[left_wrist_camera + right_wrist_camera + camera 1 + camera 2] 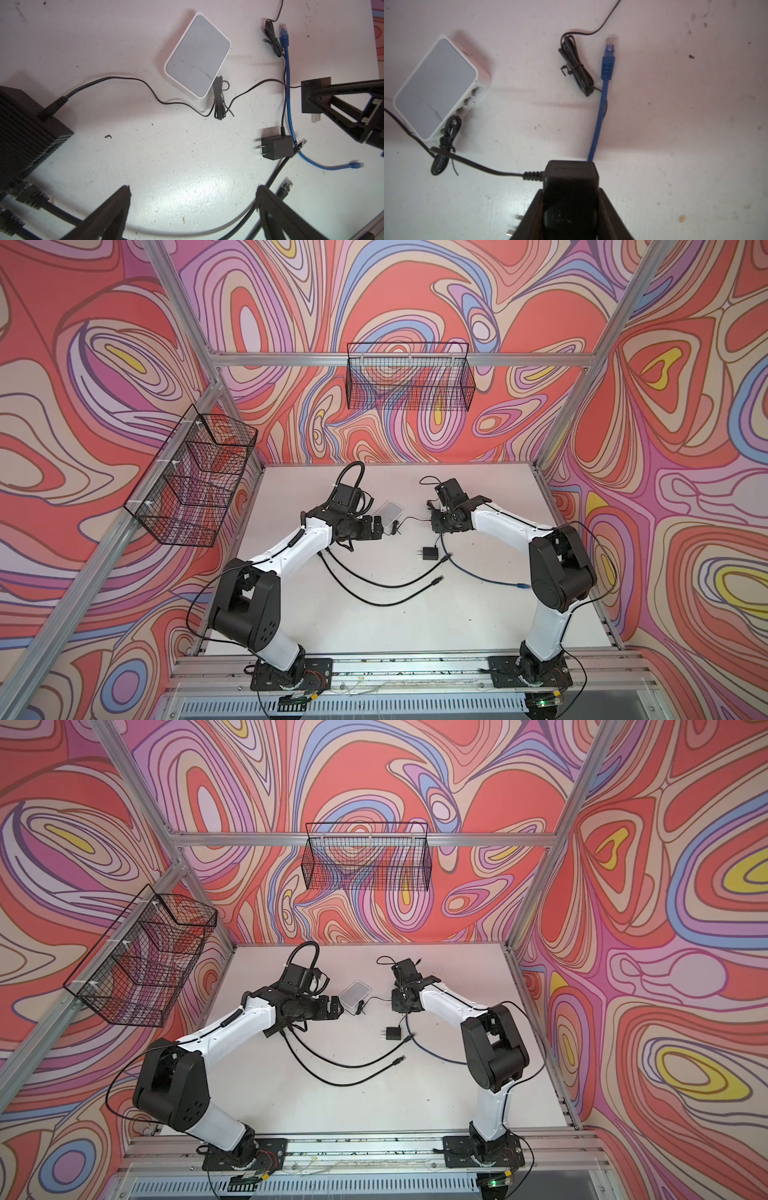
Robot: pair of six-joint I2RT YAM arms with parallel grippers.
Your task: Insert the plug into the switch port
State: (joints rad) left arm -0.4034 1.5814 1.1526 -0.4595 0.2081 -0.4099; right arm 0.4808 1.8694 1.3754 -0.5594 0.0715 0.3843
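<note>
Right wrist view: your right gripper (570,190) pinches the plug (571,176), long axis along the fingers (610,218), cord side facing the white switch (436,87); left gripper (193,188) spread wide.

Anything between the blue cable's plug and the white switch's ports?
One bundle of black cord lies beside the blue plug on the switch's side, and a second bundle lies against the white switch at its port face, in front of the end port. The other ports show clear.
</note>
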